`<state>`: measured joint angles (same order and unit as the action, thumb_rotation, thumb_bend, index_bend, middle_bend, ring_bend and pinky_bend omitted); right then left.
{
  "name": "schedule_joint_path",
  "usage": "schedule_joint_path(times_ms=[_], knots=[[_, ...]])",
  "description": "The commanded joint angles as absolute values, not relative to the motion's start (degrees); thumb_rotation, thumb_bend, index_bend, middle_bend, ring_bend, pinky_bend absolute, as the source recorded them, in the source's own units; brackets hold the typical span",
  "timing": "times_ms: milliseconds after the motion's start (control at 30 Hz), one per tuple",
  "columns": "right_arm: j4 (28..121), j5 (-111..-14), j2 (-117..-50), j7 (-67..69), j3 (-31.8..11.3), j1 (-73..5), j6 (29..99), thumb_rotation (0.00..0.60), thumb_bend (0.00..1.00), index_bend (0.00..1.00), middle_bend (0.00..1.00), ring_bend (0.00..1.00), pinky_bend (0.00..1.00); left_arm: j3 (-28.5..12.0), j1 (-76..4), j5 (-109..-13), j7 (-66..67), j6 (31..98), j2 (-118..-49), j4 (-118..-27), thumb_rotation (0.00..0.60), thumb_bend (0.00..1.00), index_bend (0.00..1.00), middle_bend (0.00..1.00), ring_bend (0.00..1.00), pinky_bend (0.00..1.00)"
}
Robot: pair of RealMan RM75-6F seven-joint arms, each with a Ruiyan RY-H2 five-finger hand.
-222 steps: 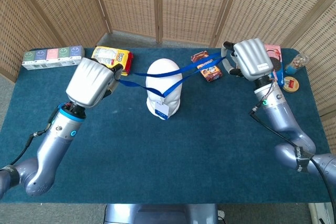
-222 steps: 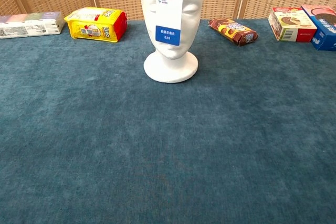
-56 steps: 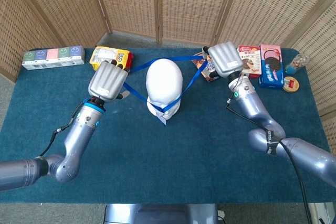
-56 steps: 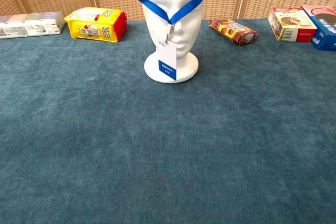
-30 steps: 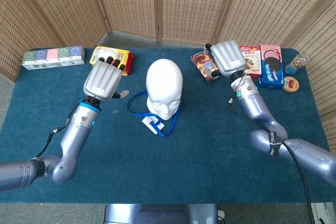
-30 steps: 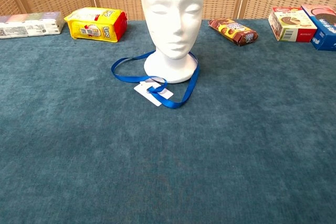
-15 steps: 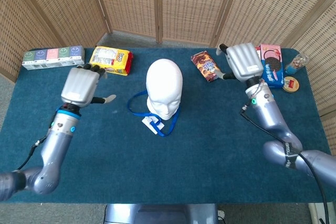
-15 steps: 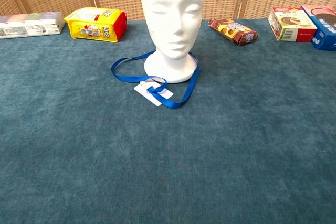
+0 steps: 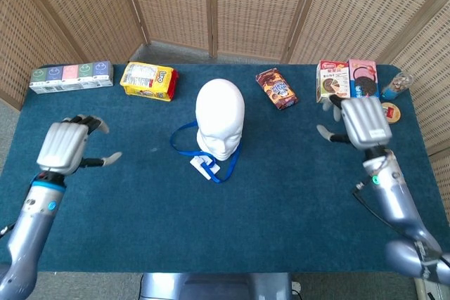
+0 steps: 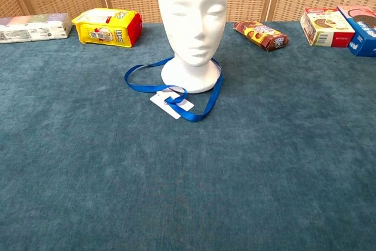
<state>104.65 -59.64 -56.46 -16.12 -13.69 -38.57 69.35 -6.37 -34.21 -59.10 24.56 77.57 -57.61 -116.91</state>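
We see a matt white foam-like mannequin head (image 9: pixel 220 117) on a napped blue cloth surface (image 10: pixel 247 163), a smooth satin-like blue lanyard (image 10: pixel 176 80) with its plastic-looking badge (image 10: pixel 171 104), and a glossy yellow packet (image 9: pixel 148 80).

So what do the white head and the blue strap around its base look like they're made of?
The white head looks like matte foam, possibly polystyrene: chalky, no shine. The blue strap seems a flat woven ribbon, lying limp in loops on the table.
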Motion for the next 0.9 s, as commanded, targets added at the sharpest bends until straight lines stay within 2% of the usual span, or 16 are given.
schedule_joint_path(times_ms=[33, 533, 900], knots=[[107.8, -62.3, -55.1, -16.0, -11.1, -34.6, 73.0, 0.477, 0.29, 0.47, 0.6, 0.66, 0.77, -2.1, -29.3, -65.3, 20.7, 80.5, -55.9, -117.6, 0.332, 0.08, 0.41, 0.41, 0.37, 0.43], [111.8, -73.5, -54.7, -15.2, -3.8, -20.9, 86.0, 0.478, 0.28, 0.48, 0.59, 0.64, 0.76, 6.3, -15.0, -78.2, 11.9, 89.0, -56.0, -113.9, 0.329, 0.09, 0.41, 0.41, 0.37, 0.41], [111.1, -80.2, -54.7, -14.4, 0.3, -12.9, 91.9, 0.475, 0.28, 0.5, 0.58, 0.63, 0.76, 9.7, -6.5, -85.2, 6.8, 94.6, -57.7, -109.6, 0.332, 0.09, 0.41, 0.41, 0.37, 0.4]])
